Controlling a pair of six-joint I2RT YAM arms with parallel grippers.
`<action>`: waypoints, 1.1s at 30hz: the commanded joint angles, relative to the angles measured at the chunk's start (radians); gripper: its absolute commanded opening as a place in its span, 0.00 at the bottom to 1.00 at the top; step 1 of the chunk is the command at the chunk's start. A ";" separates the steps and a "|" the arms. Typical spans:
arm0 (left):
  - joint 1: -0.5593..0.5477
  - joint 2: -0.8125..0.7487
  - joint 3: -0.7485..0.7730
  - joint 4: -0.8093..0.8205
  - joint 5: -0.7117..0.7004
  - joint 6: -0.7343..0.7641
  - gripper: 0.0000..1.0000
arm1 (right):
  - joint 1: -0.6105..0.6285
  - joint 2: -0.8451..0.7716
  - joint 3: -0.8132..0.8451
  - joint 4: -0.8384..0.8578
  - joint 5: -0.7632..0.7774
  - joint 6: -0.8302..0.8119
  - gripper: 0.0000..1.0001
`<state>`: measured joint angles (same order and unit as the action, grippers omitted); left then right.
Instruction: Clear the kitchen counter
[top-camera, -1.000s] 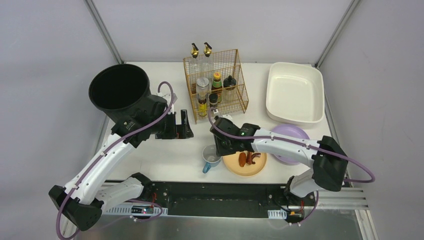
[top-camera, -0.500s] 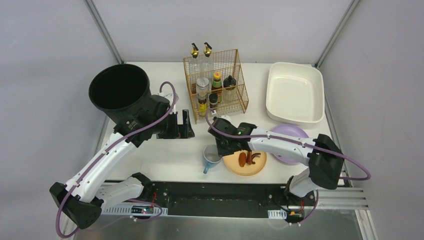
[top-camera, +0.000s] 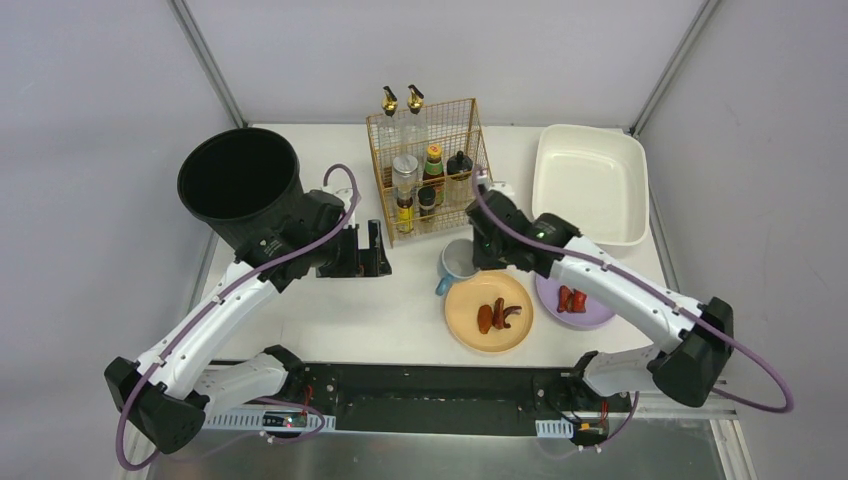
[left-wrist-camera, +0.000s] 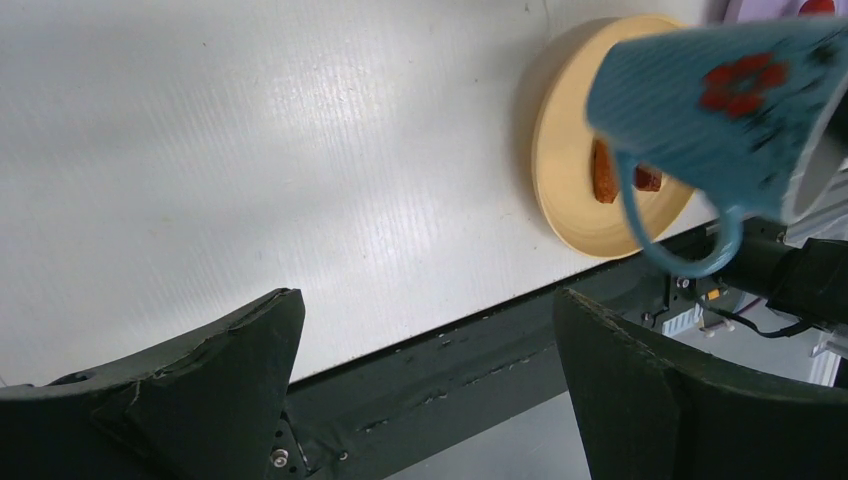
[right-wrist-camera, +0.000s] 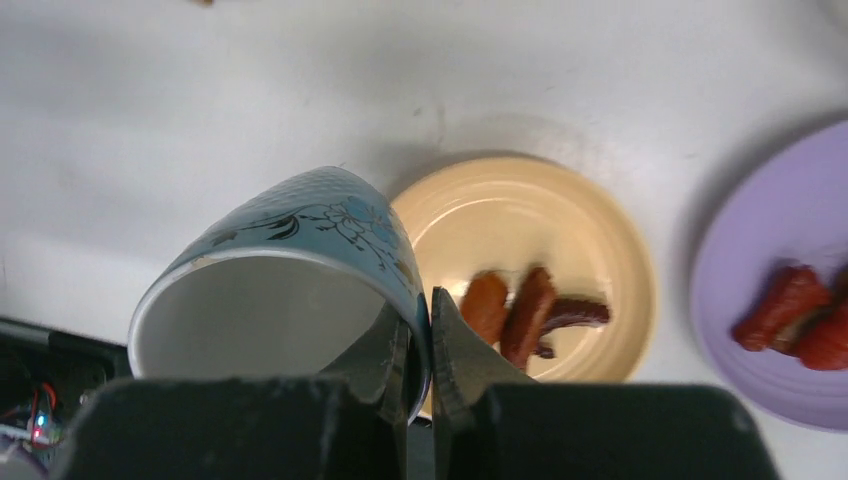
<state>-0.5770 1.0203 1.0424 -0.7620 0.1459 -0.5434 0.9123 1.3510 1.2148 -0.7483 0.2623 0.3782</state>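
Note:
My right gripper (top-camera: 470, 258) (right-wrist-camera: 420, 345) is shut on the rim of a blue floral mug (top-camera: 452, 264) (right-wrist-camera: 290, 275) and holds it tilted above the white kitchen counter (top-camera: 330, 300), next to the gold wire rack (top-camera: 432, 170). The mug also shows in the left wrist view (left-wrist-camera: 720, 110). A yellow plate (top-camera: 490, 312) (right-wrist-camera: 530, 260) (left-wrist-camera: 560, 180) with brown food lies near the front edge. A purple plate (top-camera: 575, 300) (right-wrist-camera: 770, 290) with red food lies to its right. My left gripper (top-camera: 358, 262) (left-wrist-camera: 430, 390) is open and empty above the counter's left middle.
A black bucket (top-camera: 240, 185) stands at the back left. The gold wire rack holds several bottles. A cream tub (top-camera: 590, 185) sits at the back right. A black rail (top-camera: 440, 385) runs along the front edge.
My right gripper has lifted the blue mug off the counter and carried it back and to the right. The purple plate with red food is now uncovered. The left arm barely moved.

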 joint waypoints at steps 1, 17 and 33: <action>-0.012 0.001 -0.018 0.033 0.010 -0.010 1.00 | -0.145 -0.091 0.090 -0.070 0.065 -0.053 0.00; -0.117 0.062 -0.042 0.094 0.012 -0.021 1.00 | -0.713 0.059 0.274 -0.065 0.039 -0.094 0.00; -0.153 0.039 -0.082 0.110 0.009 -0.008 1.00 | -0.932 0.375 0.406 -0.071 0.030 -0.058 0.00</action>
<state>-0.7208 1.0843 0.9726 -0.6720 0.1547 -0.5499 0.0074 1.7023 1.5635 -0.8356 0.2989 0.3016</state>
